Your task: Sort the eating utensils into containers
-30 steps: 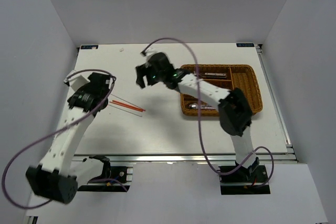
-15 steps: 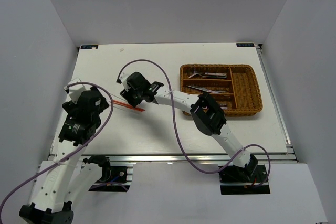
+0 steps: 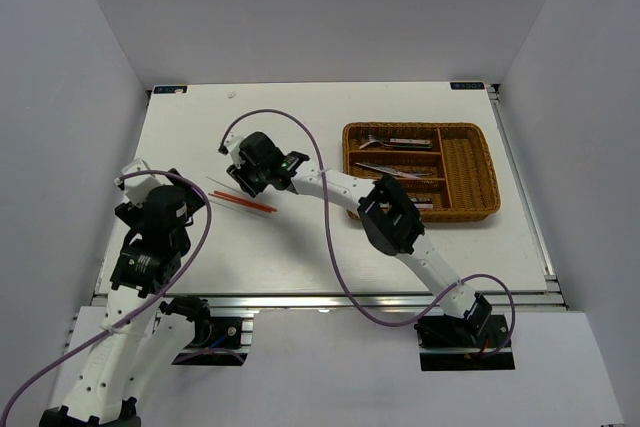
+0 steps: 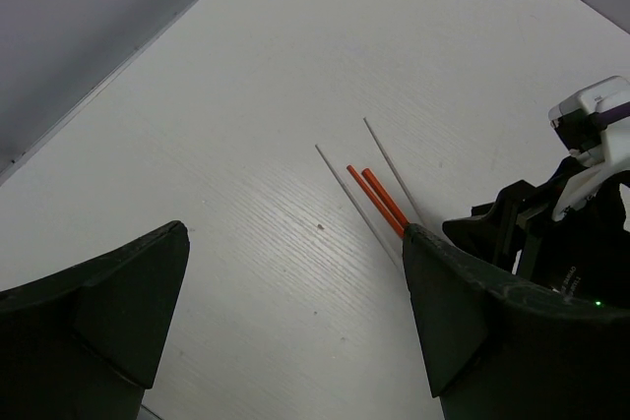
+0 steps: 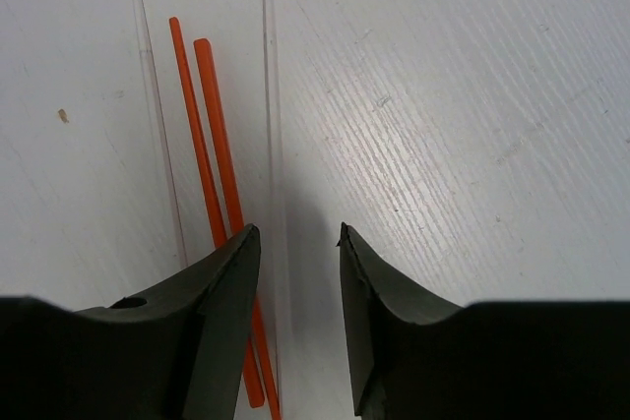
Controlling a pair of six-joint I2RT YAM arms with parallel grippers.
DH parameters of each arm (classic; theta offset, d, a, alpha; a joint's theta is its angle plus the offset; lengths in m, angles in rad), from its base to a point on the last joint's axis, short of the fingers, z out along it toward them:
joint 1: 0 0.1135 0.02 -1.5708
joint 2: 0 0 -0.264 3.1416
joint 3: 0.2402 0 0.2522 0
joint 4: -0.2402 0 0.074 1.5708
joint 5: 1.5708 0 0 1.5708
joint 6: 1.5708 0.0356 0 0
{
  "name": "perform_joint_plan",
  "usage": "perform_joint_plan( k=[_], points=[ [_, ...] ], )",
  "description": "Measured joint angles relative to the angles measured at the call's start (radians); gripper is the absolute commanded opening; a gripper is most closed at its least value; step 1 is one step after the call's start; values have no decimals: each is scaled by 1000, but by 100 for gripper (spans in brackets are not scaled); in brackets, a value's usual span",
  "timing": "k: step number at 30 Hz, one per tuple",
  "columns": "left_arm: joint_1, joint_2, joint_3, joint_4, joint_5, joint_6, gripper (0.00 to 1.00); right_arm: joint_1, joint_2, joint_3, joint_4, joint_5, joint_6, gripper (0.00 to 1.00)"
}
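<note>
Two orange chopsticks [image 3: 246,203] [image 5: 210,135] and two thin white chopsticks [image 5: 267,95] lie side by side on the white table left of centre. My right gripper [image 3: 242,179] [image 5: 295,239] hangs low over them, its jaws partly apart and straddling one white chopstick, with the orange pair just outside the left finger [image 5: 221,282]. The other white chopstick [image 5: 151,105] lies further left. My left gripper [image 3: 178,202] [image 4: 295,312] is wide open and holds nothing, back from the chopsticks [image 4: 379,199]. The brown wicker tray [image 3: 468,169] at the right holds several metal utensils [image 3: 398,142].
The right arm stretches across the table from the tray side, its purple cable looping above. The right gripper's body [image 4: 556,233] shows close by in the left wrist view. A small white scrap [image 3: 232,95] lies near the back edge.
The right arm shifted a little left and dropped over the chopsticks, its jaws narrowing. The left arm drew back toward the near left.
</note>
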State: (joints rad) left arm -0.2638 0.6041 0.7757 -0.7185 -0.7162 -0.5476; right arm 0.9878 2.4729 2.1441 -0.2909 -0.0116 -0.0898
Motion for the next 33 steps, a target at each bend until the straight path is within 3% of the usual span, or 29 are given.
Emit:
perform_joint_plan(
  k=[14,24,28,29,33],
  points=[
    [0,-10,-3,16,-1,0,98,-3,74,26,1,-18,-4,40],
    [0,-15,-3,17,-1,0,98,-6,73,17,2,45,-51,12],
    [0,-24,-3,17,-1,0,98,-6,34,-65,56,74,-77,7],
    [0,-24,-3,17,-1,0,98,-6,17,-94,65,81,-80,0],
    [0,-25,-5,18,-1,0,98,-6,-29,-176,98,98,-85,0]
  ],
)
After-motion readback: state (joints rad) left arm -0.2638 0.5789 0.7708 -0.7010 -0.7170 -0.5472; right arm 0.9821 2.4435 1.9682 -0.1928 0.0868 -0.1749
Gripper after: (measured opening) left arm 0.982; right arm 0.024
